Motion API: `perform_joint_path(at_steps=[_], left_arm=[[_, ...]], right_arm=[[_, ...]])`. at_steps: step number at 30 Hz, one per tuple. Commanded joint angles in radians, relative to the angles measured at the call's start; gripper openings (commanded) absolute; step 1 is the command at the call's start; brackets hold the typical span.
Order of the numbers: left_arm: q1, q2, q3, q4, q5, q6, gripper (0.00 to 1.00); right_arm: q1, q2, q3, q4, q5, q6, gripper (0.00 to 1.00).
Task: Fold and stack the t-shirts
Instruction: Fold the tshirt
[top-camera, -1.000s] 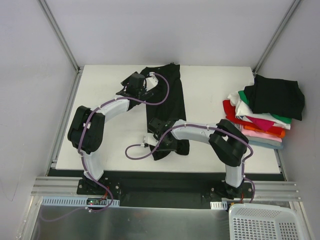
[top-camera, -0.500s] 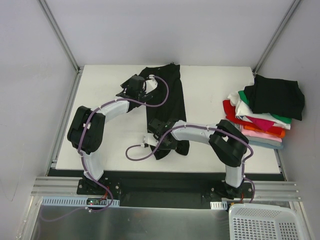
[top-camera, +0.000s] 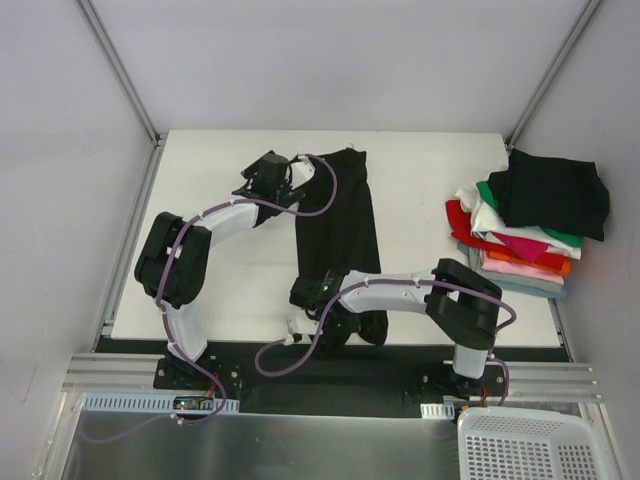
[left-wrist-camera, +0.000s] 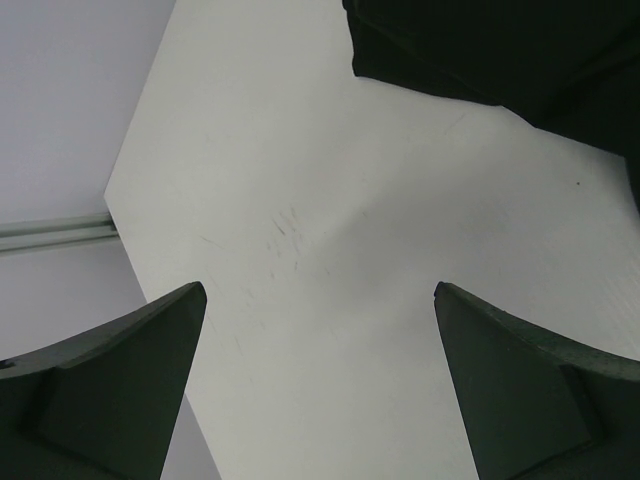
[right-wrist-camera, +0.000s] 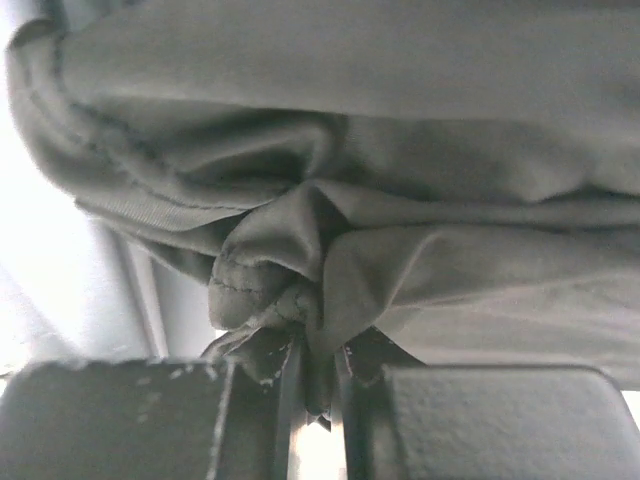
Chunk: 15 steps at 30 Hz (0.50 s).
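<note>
Right gripper (right-wrist-camera: 318, 385) pinches a bunched fold of the black t-shirt (right-wrist-camera: 400, 180), a grip hidden overhead. Left gripper (left-wrist-camera: 318, 300) spreads wide above the white table (left-wrist-camera: 300, 230), touching nothing. Only the overhead view shows the stack of folded t-shirts (top-camera: 525, 225) at three o'clock.

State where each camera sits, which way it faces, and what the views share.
Top external: above, behind the bases, looking down on table, black t-shirt, stack of folded t-shirts; left arm, right arm show.
Left wrist: looks down at table and shirt edge past the open left claw.
Right wrist: close against bunched cloth pinched in the shut right claw.
Shared: the black t-shirt.
</note>
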<state>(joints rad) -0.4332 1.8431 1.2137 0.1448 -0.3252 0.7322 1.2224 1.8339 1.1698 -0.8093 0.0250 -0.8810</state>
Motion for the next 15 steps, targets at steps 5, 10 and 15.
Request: perform_joint_path(at_steps=[5, 10, 15], left_arm=[[-0.01, -0.027, -0.017, 0.032, -0.026, -0.017, 0.99], [-0.012, -0.031, -0.029, 0.032, -0.023, -0.027, 0.99], [-0.01, -0.024, -0.04, 0.039, -0.015, -0.042, 1.0]], right_arm=[[0.086, -0.073, 0.025, -0.097, -0.071, 0.024, 0.01], [0.085, -0.084, 0.042, -0.096, 0.03, 0.03, 0.01], [0.072, -0.107, 0.08, -0.099, 0.136, 0.047, 0.01]])
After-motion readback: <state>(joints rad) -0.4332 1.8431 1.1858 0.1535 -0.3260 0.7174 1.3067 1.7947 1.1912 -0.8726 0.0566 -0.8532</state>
